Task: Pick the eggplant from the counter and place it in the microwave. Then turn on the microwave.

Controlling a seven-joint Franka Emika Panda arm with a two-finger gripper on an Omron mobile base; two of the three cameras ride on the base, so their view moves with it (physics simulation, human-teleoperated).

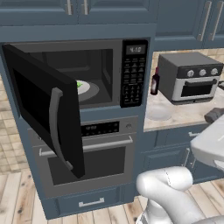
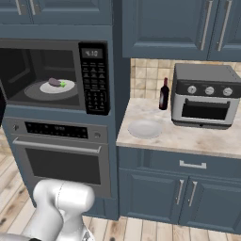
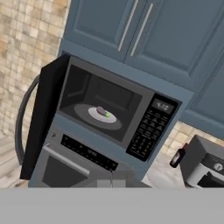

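hand [image 3: 111, 183] sat closed with nothing between the tips, backed well off from the microwave [image 3: 114, 114] and looking at it from the front at a tilt. the 2 finger tips were just visible at the bottom of the hand view, pressed together.

eggplant [image 2: 55, 83] was lying on the white plate [image 2: 58, 86] on the turntable inside the cavity, green stem cap toward the keypad side. so the place step looked done. bench [image 2: 188, 134] carried only a pale shallow plate, the dark red bottle [image 2: 164, 94] and the toaster oven [image 2: 204, 96].

microwave door [image 1: 46, 109] stood swung wide open to the left, handle [image 1: 56, 127] facing out. step in hand, as i read it: close the door, then start.

next move called for getting the closed hand onto the outer face of the door near its free edge and pushing it round until it latched. after that, a press on the keypad [image 2: 95, 80] start button with the tips. risk: the arc of the door was wide, so the arm had to clear it.
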